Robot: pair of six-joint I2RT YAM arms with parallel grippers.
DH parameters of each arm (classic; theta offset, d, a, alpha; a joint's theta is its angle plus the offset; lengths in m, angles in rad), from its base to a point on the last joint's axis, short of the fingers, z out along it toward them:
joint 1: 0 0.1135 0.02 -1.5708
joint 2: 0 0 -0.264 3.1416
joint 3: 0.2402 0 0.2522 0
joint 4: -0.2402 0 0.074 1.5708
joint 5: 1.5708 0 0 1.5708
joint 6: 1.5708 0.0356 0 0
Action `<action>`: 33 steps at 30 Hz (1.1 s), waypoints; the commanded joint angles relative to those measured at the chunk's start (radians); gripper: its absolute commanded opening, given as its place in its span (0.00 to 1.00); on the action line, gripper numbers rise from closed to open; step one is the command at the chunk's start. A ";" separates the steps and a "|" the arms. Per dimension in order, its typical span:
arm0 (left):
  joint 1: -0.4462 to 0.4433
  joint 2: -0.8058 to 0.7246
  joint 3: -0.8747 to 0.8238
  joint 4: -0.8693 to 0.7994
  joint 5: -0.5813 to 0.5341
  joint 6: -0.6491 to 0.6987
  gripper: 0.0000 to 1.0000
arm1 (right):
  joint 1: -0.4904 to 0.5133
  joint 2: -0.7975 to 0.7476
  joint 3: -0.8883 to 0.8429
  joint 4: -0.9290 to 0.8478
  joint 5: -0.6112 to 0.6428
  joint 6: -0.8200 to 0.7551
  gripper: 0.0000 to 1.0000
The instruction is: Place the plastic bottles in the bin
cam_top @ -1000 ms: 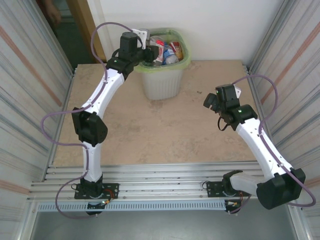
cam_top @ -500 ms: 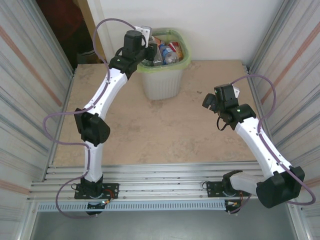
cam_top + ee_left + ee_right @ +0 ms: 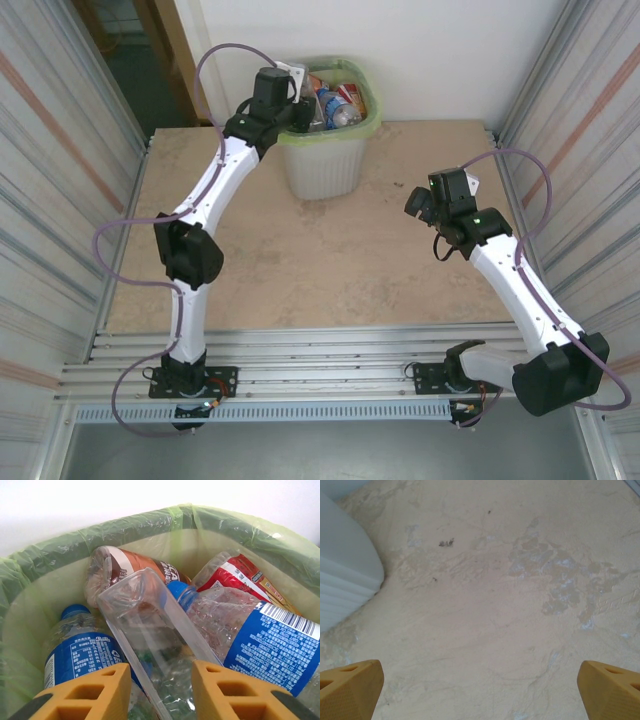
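Plastic bottles [image 3: 260, 630], crumpled, glossy, heaped in green-bagged bin [image 3: 150, 522]

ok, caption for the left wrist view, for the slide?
Left gripper is over a clear bottle in the green-lined bin, already packed with crushed bottles.

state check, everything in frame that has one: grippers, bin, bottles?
left gripper: jaws partly open, empty, over the bin
right gripper: jaws open, empty, above the table
bin: upright, bag-lined, holding bottles
clear bottle: tilted, inside the bin
blue-label bottles: capped, lying in the bin
brown bottle: crushed, in the bin
red-label bottle: crushed, in the bin
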 commanded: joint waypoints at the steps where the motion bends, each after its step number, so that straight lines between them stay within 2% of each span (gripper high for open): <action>1: 0.002 -0.103 -0.022 0.020 0.017 0.019 0.39 | 0.006 -0.011 0.035 -0.009 0.030 0.012 0.98; 9: 0.002 -0.338 -0.257 0.153 0.009 0.024 0.42 | 0.002 -0.068 0.014 -0.016 0.077 -0.009 0.98; 17: 0.009 -0.619 -0.582 0.271 -0.075 0.040 0.51 | -0.009 -0.117 0.000 -0.042 0.143 -0.013 0.98; 23: 0.031 -0.830 -0.829 0.330 -0.139 0.013 0.68 | -0.020 -0.154 -0.019 -0.044 0.181 -0.018 0.98; 26: 0.041 -0.915 -0.922 0.336 -0.173 0.004 0.70 | -0.023 -0.172 -0.029 -0.049 0.213 -0.016 0.98; 33: 0.060 -1.066 -1.080 0.303 -0.273 0.001 0.99 | -0.037 -0.215 -0.039 -0.051 0.270 -0.012 0.98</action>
